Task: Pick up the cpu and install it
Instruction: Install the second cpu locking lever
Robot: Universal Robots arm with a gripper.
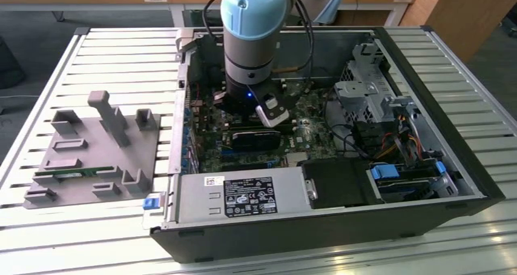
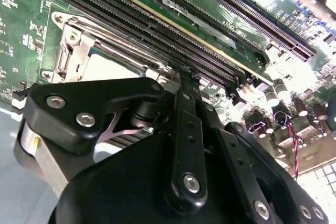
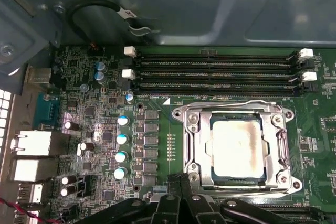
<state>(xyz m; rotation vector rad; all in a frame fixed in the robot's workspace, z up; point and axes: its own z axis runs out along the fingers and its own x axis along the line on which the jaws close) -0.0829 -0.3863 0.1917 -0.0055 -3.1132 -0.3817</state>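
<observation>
Presently the arm (image 1: 254, 39) reaches down into the open computer case (image 1: 420, 184), which lies on its side on a slatted white table (image 1: 121, 57). Its gripper (image 3: 179, 182) hangs low over the green motherboard (image 3: 105, 124), just beside the socket frame (image 3: 239, 148). In the first wrist view the cpu (image 3: 237, 148) is already seated in the socket, silvery-grey top facing up with a brownish stain across it, and the metal frame surrounds it on all sides. In both wrist views the black fingers (image 2: 185, 124) stand pressed together with nothing between them; they are narrow and hold no part. From the first wrist view the fingertips sit near the frame's edge, apart from the cpu itself; whether they touch the frame cannot be told. Four long black memory slots (image 3: 215, 74) run parallel just beyond the socket, with white latches at their ends. A row of blue-topped capacitors (image 3: 121, 145) stands to one side of the socket. In the exterior view a grey parts fixture (image 1: 93, 157) rests on the table at the exterior view's left of the case, with a green memory stick (image 1: 77, 173) lying in one of its recesses. A grey power supply (image 1: 242, 193) with a label occupies the near corner of the case.
</observation>
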